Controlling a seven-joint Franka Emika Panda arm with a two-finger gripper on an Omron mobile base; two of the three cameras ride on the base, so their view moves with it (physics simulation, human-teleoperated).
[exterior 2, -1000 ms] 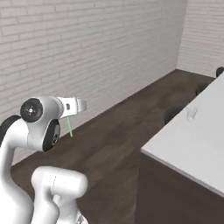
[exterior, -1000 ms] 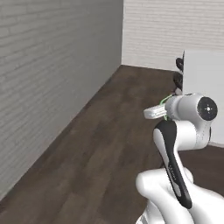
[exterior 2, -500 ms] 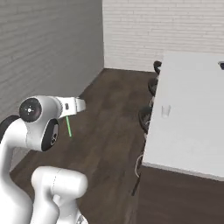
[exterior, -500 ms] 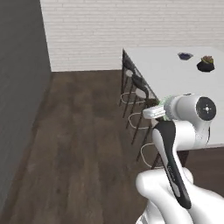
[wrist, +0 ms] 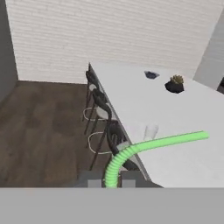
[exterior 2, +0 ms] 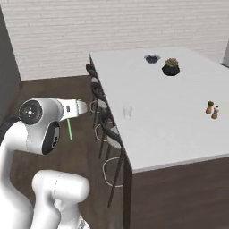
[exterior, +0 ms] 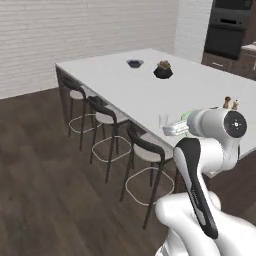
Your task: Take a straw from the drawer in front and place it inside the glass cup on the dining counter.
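My gripper [wrist: 111, 181] is shut on a green bendy straw [wrist: 166, 141], whose long end points right across the hand view. In the right base view the gripper [exterior 2: 82, 107] is held left of the dining counter [exterior 2: 179, 129], and the straw [exterior 2: 69, 129] hangs below it. The glass cup [exterior 2: 128, 112] stands near the counter's left edge, apart from the gripper. It also appears as the glass cup [exterior: 163, 120] just behind the gripper [exterior: 172, 130], and as the glass cup [wrist: 151, 131] above the straw. The drawer is out of view.
Brown and white shakers [exterior 2: 212, 109] stand on the counter's near right. A dark bowl [exterior 2: 152, 58] and a potted plant [exterior 2: 171, 67] sit at its far end. Dark stools [exterior: 145, 150] line the counter's side over the wooden floor [exterior: 40, 165]. An oven wall [exterior: 227, 30] is at the far right.
The whole picture has swung round as the base moved: the dining counter is now close and wide in both base views. The arm keeps its pose, still holding the straw.
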